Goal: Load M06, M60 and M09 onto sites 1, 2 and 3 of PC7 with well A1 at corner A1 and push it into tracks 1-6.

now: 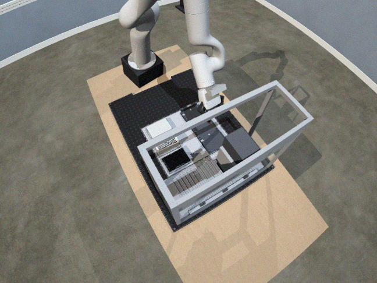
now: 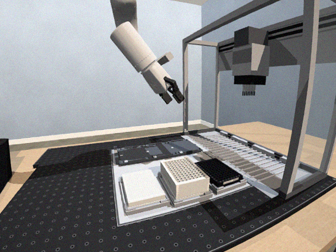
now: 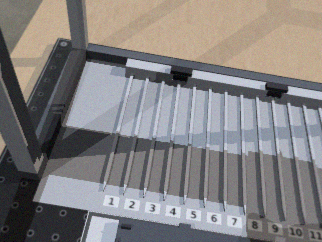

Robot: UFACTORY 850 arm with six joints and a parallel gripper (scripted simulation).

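Note:
My gripper (image 2: 171,94) is open and empty. It hangs tilted, high above the far end of the dark plate carrier PC7 (image 2: 157,151), beside the frame's near post. PC7 lies on the apron in front of the rails with its sites bare; its end edge shows at the bottom of the wrist view (image 3: 135,232). The white flat M60 (image 2: 142,186) sits in nest S1, the cream deep-well block M09 (image 2: 184,178) in S2 and the black M06 (image 2: 219,171) in S3. The loading rails (image 3: 200,150) lie ahead, with the labels for tracks 1 to 11 (image 3: 162,209) on the apron.
The grey instrument frame (image 2: 303,92) stands over the rails. Its pipetting head (image 2: 249,57) hangs high above them. Small dark blocks (image 3: 181,74) sit behind the rails. The arm's black base (image 1: 142,68) stands at the back of the perforated board.

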